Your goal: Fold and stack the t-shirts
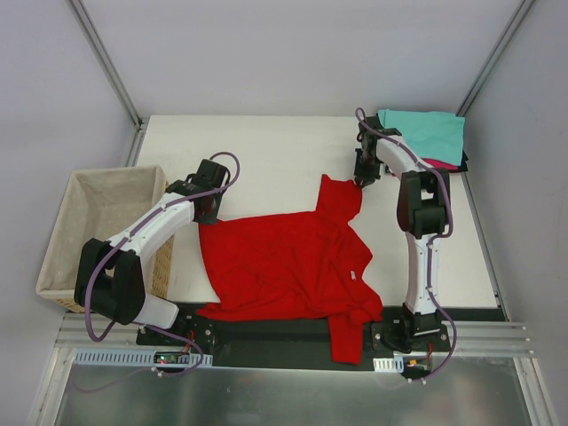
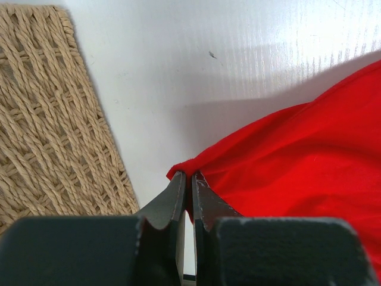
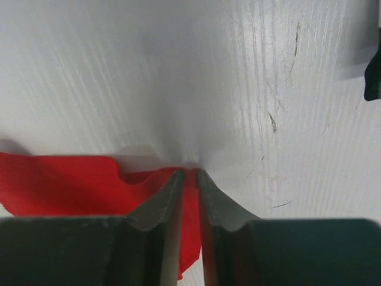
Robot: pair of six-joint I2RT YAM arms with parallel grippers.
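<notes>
From above, the red t-shirt lies spread and rumpled across the near middle of the white table, with one sleeve reaching past the near edge. The wicker basket stands at the left. In the far right corner a folded teal t-shirt tops a magenta-pink t-shirt. The wrist views show the grips. The left gripper has its jaws pressed almost together on the shirt's left corner, near the basket's weave. The right gripper pinches a sleeve edge down at the tabletop, red cloth showing in the narrow gap between its fingers.
</notes>
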